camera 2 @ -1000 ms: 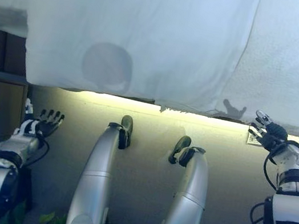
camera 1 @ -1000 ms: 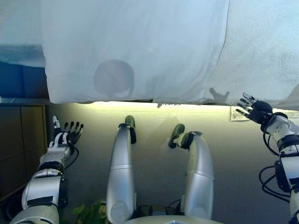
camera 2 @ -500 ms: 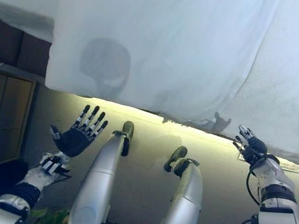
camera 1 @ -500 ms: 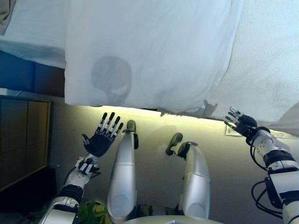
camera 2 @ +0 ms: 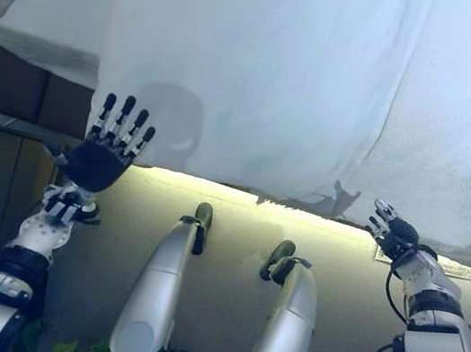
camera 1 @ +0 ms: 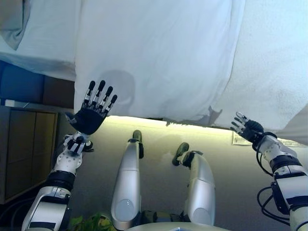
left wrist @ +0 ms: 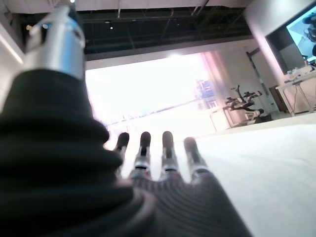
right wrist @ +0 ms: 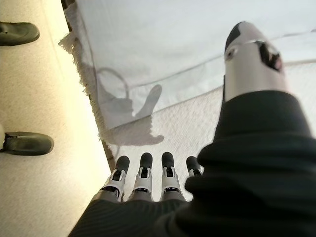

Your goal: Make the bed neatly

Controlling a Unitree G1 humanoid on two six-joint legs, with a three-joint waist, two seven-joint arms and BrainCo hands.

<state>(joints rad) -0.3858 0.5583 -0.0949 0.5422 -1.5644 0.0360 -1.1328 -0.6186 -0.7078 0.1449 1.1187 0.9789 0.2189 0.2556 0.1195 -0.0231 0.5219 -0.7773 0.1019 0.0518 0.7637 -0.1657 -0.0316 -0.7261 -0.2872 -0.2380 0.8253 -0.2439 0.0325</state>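
A smooth white sheet (camera 1: pixel 159 53) covers the bed in the upper half of the head views, its near hem hanging over the bed edge and running left to right across the view; under it to the right lies a coarser white terry blanket (camera 1: pixel 274 62), and their seam runs diagonally up and away from the robot. A grey-beige pillow corner (camera 1: pixel 12 21) shows at the far left. Below the bed edge is pale beige floor (camera 1: pixel 159 139), lit in a bright strip along the hem; a wooden cabinet (camera 1: pixel 24 149) stands at the left, and a paper label (camera 1: pixel 240 139) lies on the floor near the right hand. The left hand (camera 1: pixel 89 115) is raised palm-up at the sheet's lower left corner, fingers straight and spread, tips overlapping the hem, holding nothing. The right hand (camera 1: pixel 248 129) hovers just below the blanket's edge, fingers extended and relaxed, empty. Compared with a second ago, the left hand has risen from low beside the cabinet to the sheet corner; the right hand has barely shifted, and the camera has moved slightly.
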